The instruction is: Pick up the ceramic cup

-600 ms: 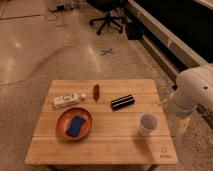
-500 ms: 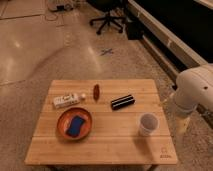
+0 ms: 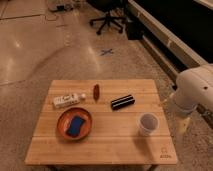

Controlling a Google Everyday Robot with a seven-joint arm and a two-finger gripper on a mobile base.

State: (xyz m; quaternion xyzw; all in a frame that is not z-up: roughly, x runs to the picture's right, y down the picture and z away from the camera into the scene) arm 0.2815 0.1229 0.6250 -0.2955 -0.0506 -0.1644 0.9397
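Observation:
The ceramic cup [image 3: 148, 123] is small, white and round with a greyish inside. It stands upright on the right part of the wooden table [image 3: 105, 147]. My white arm [image 3: 194, 89] hangs just beyond the table's right edge. My gripper [image 3: 182, 128] points down beside that edge, to the right of the cup and apart from it. It holds nothing that I can see.
An orange bowl [image 3: 74, 124] with a blue object [image 3: 76, 125] in it sits at the left. A white bottle [image 3: 67, 100] lies behind it, with a reddish-brown item [image 3: 96, 91] and a black bar [image 3: 122, 102] mid-table. An office chair [image 3: 107, 17] stands far behind.

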